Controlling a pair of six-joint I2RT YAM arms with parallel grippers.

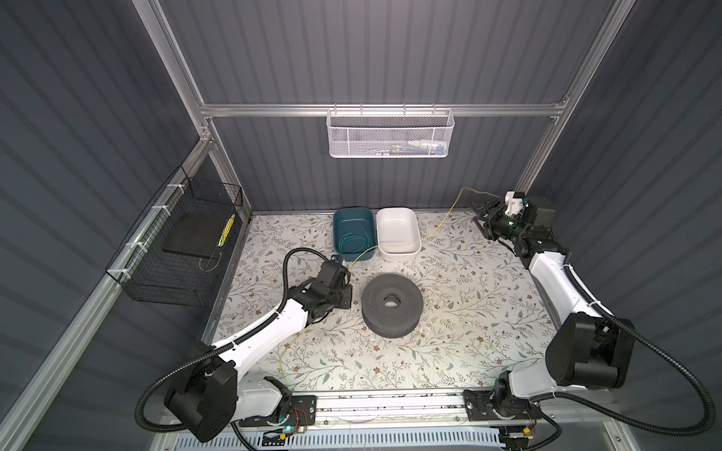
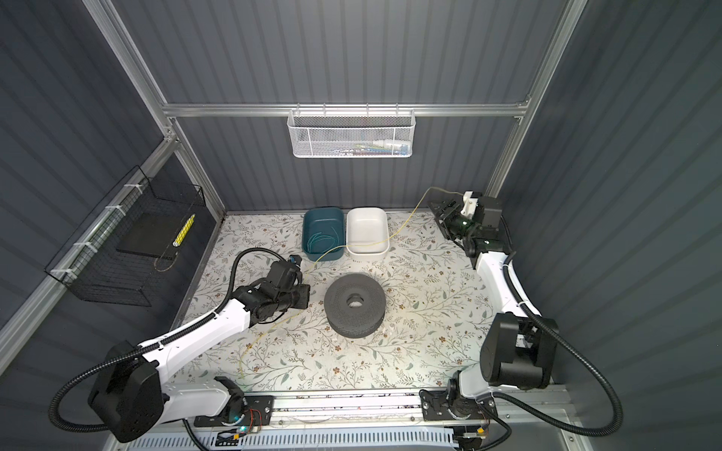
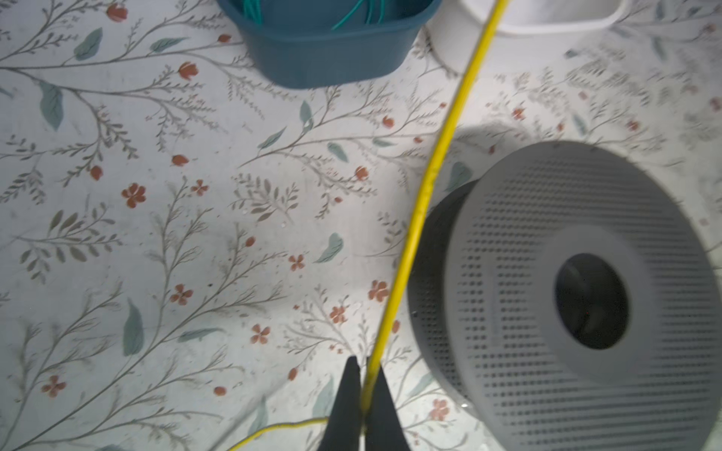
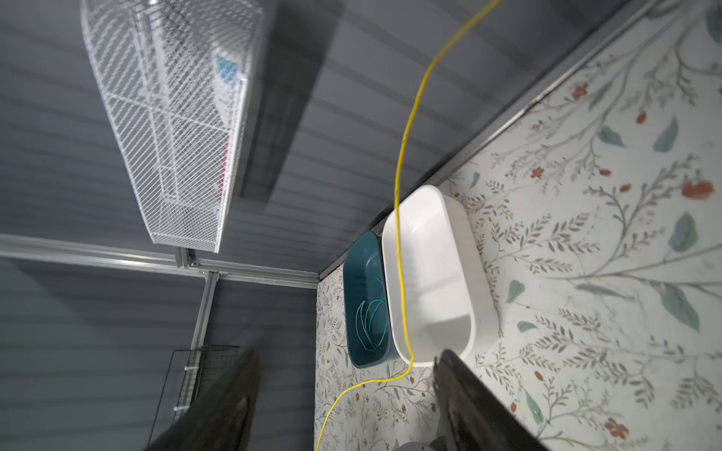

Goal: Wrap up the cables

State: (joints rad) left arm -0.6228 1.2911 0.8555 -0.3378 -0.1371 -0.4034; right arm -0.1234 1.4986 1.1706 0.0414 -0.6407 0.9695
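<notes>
1. The left gripper [image 3: 365, 375] was clamped on the yellow cable [image 3: 440, 148], pinching it at the fingertips. A slack tail trailed behind the hand over the table [image 1: 469, 312].
2. The spool [image 3: 547, 234] sat just beside that hand, on the side toward the other arm. The cable ran out ahead of the fingers and passed close by the spool, apparently without touching it. No turns showed in the spool's groove.
3. Farther ahead of the left hand, the cable passed over the white bin [image 1: 396, 211]. The teal cable [image 4: 371, 312] lay in loose loops in the teal bin [image 1: 353, 211] next to it, out of either hand's hold.
4. The right gripper [image 4: 347, 353] was raised near the back corner, jaws wide apart with nothing between them. The yellow cable's far end rose to just beside it. Whether it rested on the hand could not be told.
5. The step in hand looked like starting the yellow cable on the spool; wrapping seemed hardly begun.
6. The next move likely called for the left hand to carry its pinch into the groove and around. The right hand would need to catch the line again, since a springy wire left free could jump off.
</notes>
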